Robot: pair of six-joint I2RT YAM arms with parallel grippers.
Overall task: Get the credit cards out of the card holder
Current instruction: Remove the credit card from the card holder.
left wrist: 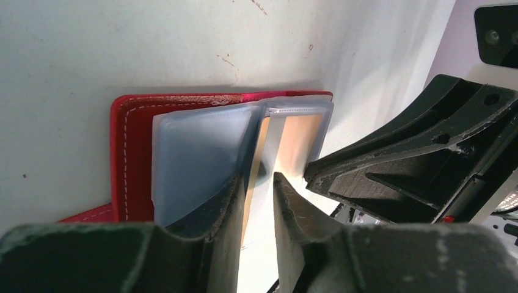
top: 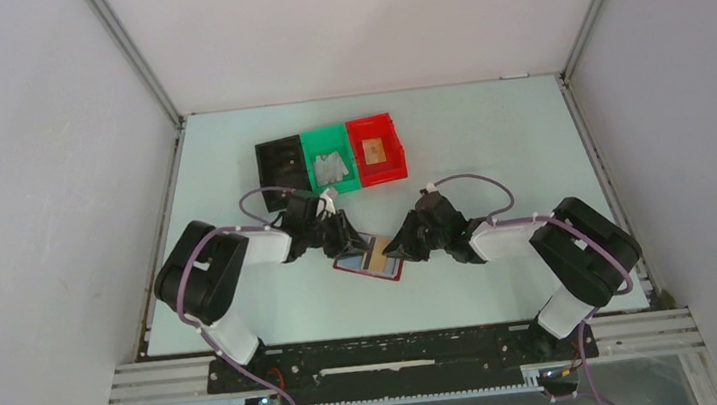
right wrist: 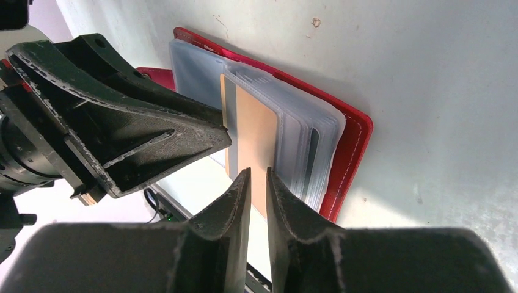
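Dark-red stitched folding card holder [top: 387, 273] lies open on the pale table [top: 490, 148], slightly toward 6 o'clock of centre. Its clear plastic sleeves [right wrist: 305, 134] are fanned up. A tan rectangular credit card [right wrist: 256, 131] sits in one sleeve, still inside the holder.

Left gripper [left wrist: 258, 183] is at the holder's 10 o'clock. Its fingers stand a narrow gap apart with a sleeve edge running between them; whether they pinch it cannot be told.

Right gripper [right wrist: 258, 174] is at the holder's 2 o'clock. Its fingers are almost together over the tan card's near edge; grip cannot be told.

At the holder's 12 o'clock stand three plastic bins: black [top: 266, 162], green [top: 316, 181], bright red [top: 396, 161].
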